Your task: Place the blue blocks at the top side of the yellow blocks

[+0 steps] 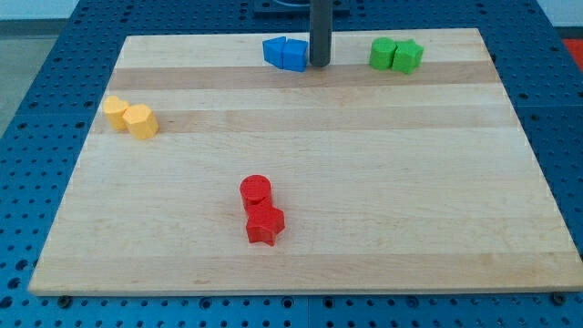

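Camera view: my tip (320,64) sits just at 3 o'clock of the blue blocks (285,53), bare rod, holding nothing; yellow blocks (130,117) lie well off toward 8 o'clock; approach done, I judge; next, shove blues leftward, stopping above yellows.

You will find no readable text, label, brand, number or sign anywhere here: not on the wooden board (301,155), nor on any coloured block.
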